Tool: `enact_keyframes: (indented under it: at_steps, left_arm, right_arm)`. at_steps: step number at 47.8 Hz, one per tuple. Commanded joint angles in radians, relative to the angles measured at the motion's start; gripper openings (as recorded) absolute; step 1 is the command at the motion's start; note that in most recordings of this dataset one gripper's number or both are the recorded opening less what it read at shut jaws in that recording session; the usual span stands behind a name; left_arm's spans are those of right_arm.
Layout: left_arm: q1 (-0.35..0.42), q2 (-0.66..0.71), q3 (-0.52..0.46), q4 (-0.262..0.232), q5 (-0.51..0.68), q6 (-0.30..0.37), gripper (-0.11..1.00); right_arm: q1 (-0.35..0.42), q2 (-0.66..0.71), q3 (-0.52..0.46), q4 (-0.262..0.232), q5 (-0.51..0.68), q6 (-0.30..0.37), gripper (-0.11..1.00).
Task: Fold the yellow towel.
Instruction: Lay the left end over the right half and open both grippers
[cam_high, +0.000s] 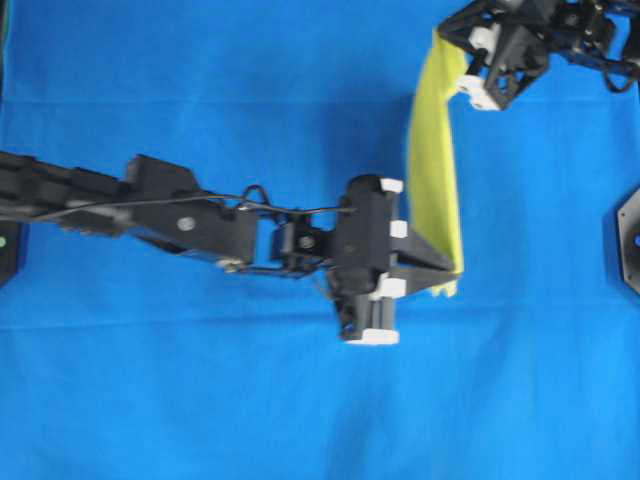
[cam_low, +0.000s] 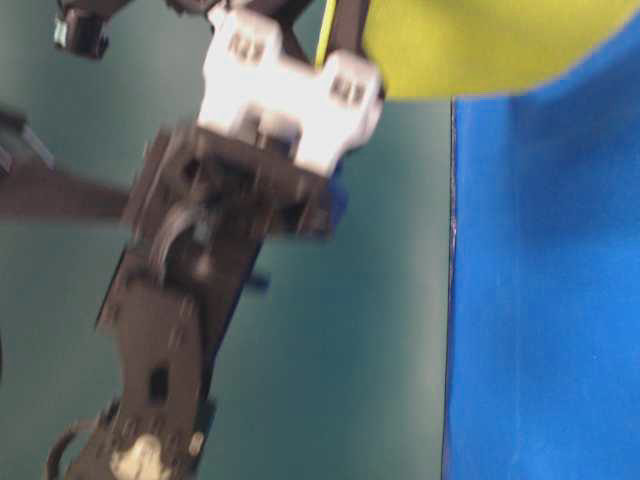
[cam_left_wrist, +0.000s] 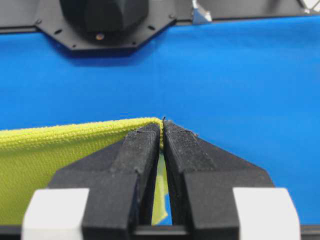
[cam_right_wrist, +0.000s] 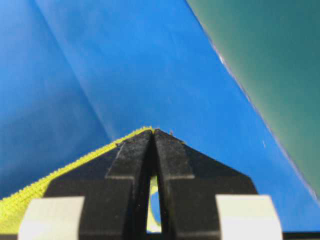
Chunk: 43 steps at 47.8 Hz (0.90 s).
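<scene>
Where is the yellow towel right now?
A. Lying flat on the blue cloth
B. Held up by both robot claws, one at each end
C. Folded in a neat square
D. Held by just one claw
B: the left gripper and the right gripper each pinch an end of the yellow towel, which is stretched between them.

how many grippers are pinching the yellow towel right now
2. The left gripper pinches the yellow towel at its lower corner; the right gripper pinches its upper corner.

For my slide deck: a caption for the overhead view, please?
Both grippers, left and right, pinch corners of the yellow towel, holding it stretched between them above the blue cloth.
</scene>
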Motion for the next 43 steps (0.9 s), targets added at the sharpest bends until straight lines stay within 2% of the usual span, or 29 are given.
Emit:
enact_keyframes:
  at_steps: [1, 7, 14, 29, 36, 43]
  left_arm:
    - [-0.055, 0.012, -0.074, 0.005, -0.012, 0.003, 0.03]
    - [-0.048, 0.038, -0.086, 0.003, -0.012, 0.003, 0.03]
    - [-0.044, 0.034, -0.043, 0.003, -0.023, -0.002, 0.03]
    - [-0.057, -0.051, 0.216, -0.002, -0.121, -0.029, 0.03]
    - [-0.060, -0.100, 0.344, -0.002, -0.173, -0.080, 0.03]
    - [-0.060, -0.126, 0.416, -0.002, -0.179, -0.117, 0.03]
  right_arm:
    - [-0.040, -0.029, 0.003, -0.006, 0.015, -0.002, 0.02]
    - [-0.041, -0.008, 0.014, -0.006, 0.021, -0.002, 0.02]
    - [-0.040, 0.071, -0.008, -0.006, -0.023, -0.002, 0.02]
    - [0.008, 0.318, -0.152, -0.006, -0.126, -0.003, 0.02]
    - [0.041, 0.402, -0.229, -0.006, -0.135, -0.003, 0.02]
    - [0.069, 0.448, -0.282, -0.006, -0.135, -0.003, 0.02]
